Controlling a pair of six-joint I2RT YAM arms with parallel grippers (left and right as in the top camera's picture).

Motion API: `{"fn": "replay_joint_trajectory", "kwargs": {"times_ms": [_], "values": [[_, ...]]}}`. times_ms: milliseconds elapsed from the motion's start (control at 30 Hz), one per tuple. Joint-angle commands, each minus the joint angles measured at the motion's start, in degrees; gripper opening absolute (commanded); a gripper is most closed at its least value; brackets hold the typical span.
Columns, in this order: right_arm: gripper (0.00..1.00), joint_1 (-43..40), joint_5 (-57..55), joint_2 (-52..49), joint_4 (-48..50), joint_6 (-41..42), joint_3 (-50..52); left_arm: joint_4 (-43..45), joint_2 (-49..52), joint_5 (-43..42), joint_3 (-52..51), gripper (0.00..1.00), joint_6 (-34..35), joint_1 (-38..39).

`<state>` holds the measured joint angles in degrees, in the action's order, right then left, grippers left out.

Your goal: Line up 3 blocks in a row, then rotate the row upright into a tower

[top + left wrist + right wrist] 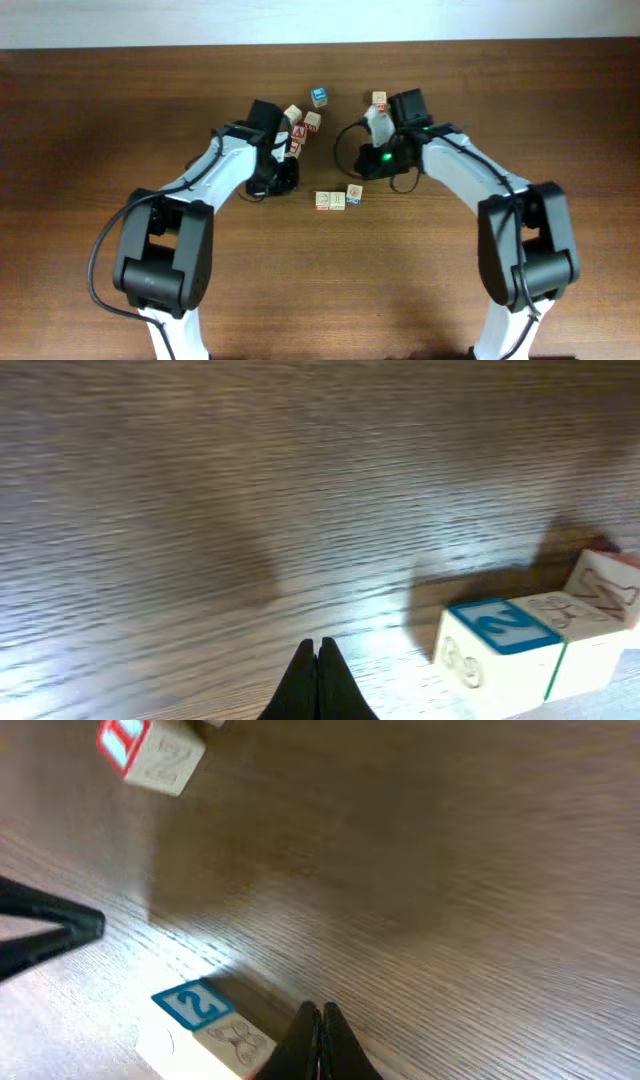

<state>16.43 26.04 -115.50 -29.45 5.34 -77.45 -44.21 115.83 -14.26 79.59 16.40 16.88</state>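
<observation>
**Overhead: both grippers clenched, three cubes lined up between them**

Your left gripper [318, 672] has its black fingers pressed together on nothing. Your right gripper [318, 1032] is clenched the same way and empty, just beside the blue-and-white-faced cube [193, 1003]. On the brown wooden table [100, 120], near centre, two pale beige wooden cubes [323, 201] sit touching, with the blue-faced one at the row's right end. Farther back lies a red-lettered cube [297, 133] among loose others.

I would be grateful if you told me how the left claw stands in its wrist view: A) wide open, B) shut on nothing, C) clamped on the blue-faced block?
B: the left claw has its jaws pressed together with nothing between, and the blue-faced block sits apart from it.
</observation>
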Motion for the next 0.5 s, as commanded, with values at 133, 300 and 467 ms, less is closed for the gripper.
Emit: {"fn": "replay_joint_trajectory", "kwargs": {"times_ms": [133, 300, 467], "values": [[0.04, 2.12, -1.03, -3.85, 0.11, -0.63, -0.46, -0.63, 0.72, 0.59, 0.07, 0.0, -5.84, -0.55], [0.04, 1.31, 1.77, -3.8, -2.08, 1.11, -2.45, -0.85, 0.72, 0.57, 0.07, 0.0, -5.84, -0.55], [0.04, 0.04, 1.77, -3.8, -3.89, 5.25, -3.37, -1.07, 0.72, 0.59, 0.07, 0.0, -5.84, -0.55]]}}
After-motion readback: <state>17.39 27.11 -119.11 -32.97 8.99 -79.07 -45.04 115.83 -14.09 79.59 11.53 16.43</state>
